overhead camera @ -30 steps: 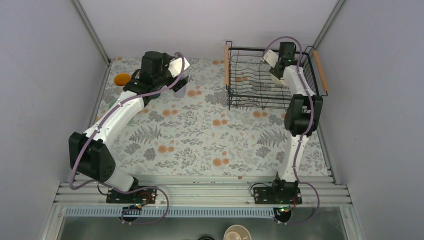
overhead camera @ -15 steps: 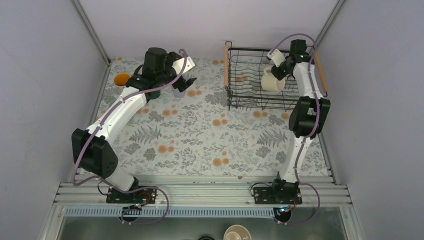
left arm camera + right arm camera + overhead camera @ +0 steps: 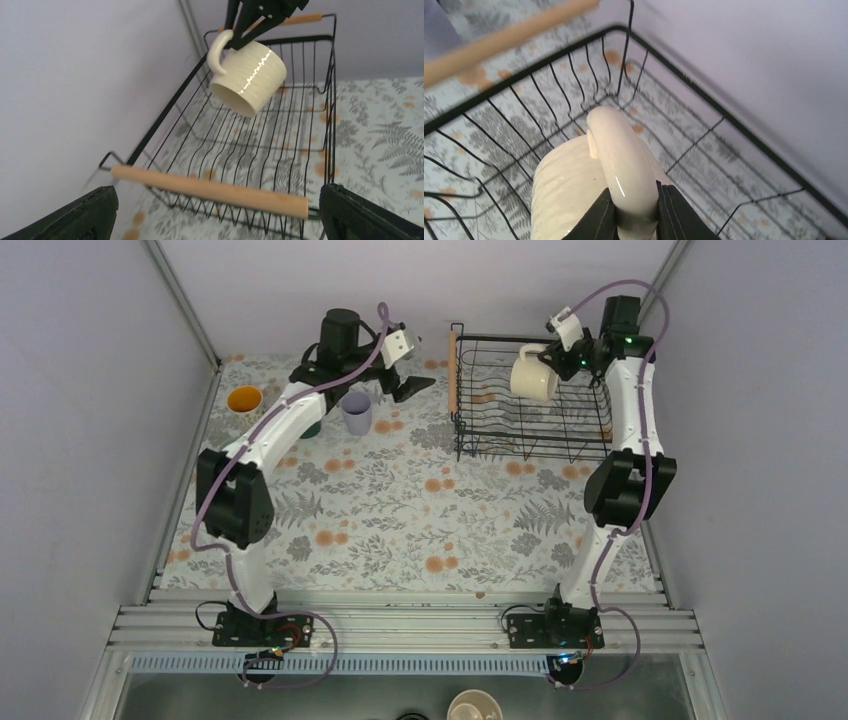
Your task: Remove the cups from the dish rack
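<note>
My right gripper (image 3: pixel 556 360) is shut on the handle of the cream mug (image 3: pixel 530 374) and holds it tilted in the air above the dish rack (image 3: pixel 520 446). The right wrist view shows the jaws (image 3: pixel 636 216) pinching the handle of the mug (image 3: pixel 569 190) over the rack's wires (image 3: pixel 684 70). My left gripper (image 3: pixel 405 386) is open and empty, just left of the rack; its view shows the rack's near wooden handle (image 3: pixel 210 190) and the hanging mug (image 3: pixel 248 75). The lavender tumbler (image 3: pixel 356 412), floral mug (image 3: pixel 244 399) and dark green mug (image 3: pixel 310 428) stand on the table. The mint green cup is out of view.
The rack sits in the far right corner, close to the back and right walls. Its two wooden handles (image 3: pixel 454 370) run along its left and right sides. A tan cup (image 3: pixel 474 706) sits in the trough below the arm bases.
My right gripper has lifted the cream mug out of the rack, up and to the left. My left gripper has moved away from the lavender tumbler, right towards the rack.
</note>
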Tool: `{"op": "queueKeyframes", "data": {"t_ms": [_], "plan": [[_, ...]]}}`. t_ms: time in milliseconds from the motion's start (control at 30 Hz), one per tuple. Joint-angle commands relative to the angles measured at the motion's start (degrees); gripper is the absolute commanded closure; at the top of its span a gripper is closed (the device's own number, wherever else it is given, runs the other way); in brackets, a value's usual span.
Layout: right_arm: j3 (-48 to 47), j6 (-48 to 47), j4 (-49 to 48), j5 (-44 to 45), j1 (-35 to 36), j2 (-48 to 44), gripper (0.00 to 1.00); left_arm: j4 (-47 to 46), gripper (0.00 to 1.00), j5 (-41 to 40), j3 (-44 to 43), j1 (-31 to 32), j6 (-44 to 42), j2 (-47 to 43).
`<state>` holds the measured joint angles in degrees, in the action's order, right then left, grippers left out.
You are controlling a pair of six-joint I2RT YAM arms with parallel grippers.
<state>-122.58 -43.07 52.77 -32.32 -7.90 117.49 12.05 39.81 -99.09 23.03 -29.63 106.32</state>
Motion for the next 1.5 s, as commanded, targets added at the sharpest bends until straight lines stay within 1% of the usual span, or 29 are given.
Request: {"op": "queueKeyframes", "data": {"t_ms": [0,133,300,433,533,667,733,800,1033,1100,1133,1167,1233,1267,1300,1333,1367,1433,1467], "plan": [[-5.8,3.4,-1.4,-9.9,0.0,-5.1,0.97,-6.9,0.00,11.2,-7.4,1.4,5.4,7.0],[-6.2,6.3,-2.1,-15.7,0.0,-8.1,0.97,-7.7,0.00,15.5,-14.8,2.6,8.7,13.6],[-7.8,9.9,-3.3,-21.7,-0.1,-9.8,0.97,-8.5,0.00,21.0,-22.7,3.5,12.9,19.2],[-8.8,13.2,-4.7,-25.7,0.1,-9.7,0.97,-5.7,0.00,26.4,-33.6,3.8,16.6,26.0],[-9.1,15.8,-5.5,-29.5,0.1,-9.3,0.97,-4.8,0.00,27.5,-39.8,4.6,18.5,30.2],[-8.3,17.7,-6.7,-32.1,0.2,-9.7,0.97,-6.7,0.00,28.3,-39.6,5.6,19.6,30.9],[-7.0,18.6,-8.1,-32.5,0.4,-10.1,0.97,-8.5,0.01,30.0,-39.7,5.8,22.1,31.6],[-6.0,19.4,-9.1,-33.7,0.6,-10.4,0.97,-11.0,0.04,31.4,-39.7,6.2,25.1,31.8],[-3.9,20.3,-10.5,-34.4,2.6,-10.8,0.97,-14.1,0.10,34.7,-39.8,9.2,29.6,30.8],[-2.6,20.7,-11.6,-35.0,2.9,-11.2,0.97,-14.1,0.16,34.8,-39.9,10.1,29.8,30.2],[-1.9,21.1,-12.3,-35.7,2.8,-11.5,0.97,-14.3,0.21,34.9,-39.9,10.4,30.0,29.9],[-1.1,21.3,-12.9,-36.1,2.8,-11.8,0.97,-14.3,0.29,35.1,-39.9,10.7,30.3,29.6],[-0.1,22.0,-13.7,-37.0,2.9,-11.9,0.97,-14.1,0.55,34.5,-39.3,11.1,30.4,28.6],[0.0,22.1,-13.8,-37.2,2.9,-11.9,0.97,-13.9,0.66,34.1,-38.6,11.2,30.3,27.9],[0.1,22.2,-13.8,-37.5,2.9,-12.1,0.97,-13.6,0.69,34.0,-37.7,11.3,29.9,27.3],[0.2,22.2,-13.5,-37.8,3.0,-12.1,0.97,-13.0,0.70,33.8,-37.4,11.3,29.5,26.9],[0.1,21.9,-13.2,-37.8,3.0,-12.2,0.97,-12.0,0.74,33.4,-37.0,11.3,28.8,26.3],[0.2,21.4,-12.3,-37.6,2.9,-12.5,0.97,-10.1,0.84,32.8,-35.9,11.3,26.8,25.0],[0.1,20.8,-11.6,-37.2,2.9,-12.7,0.95,-9.4,0.89,32.5,-35.1,11.3,26.0,24.1]]}}
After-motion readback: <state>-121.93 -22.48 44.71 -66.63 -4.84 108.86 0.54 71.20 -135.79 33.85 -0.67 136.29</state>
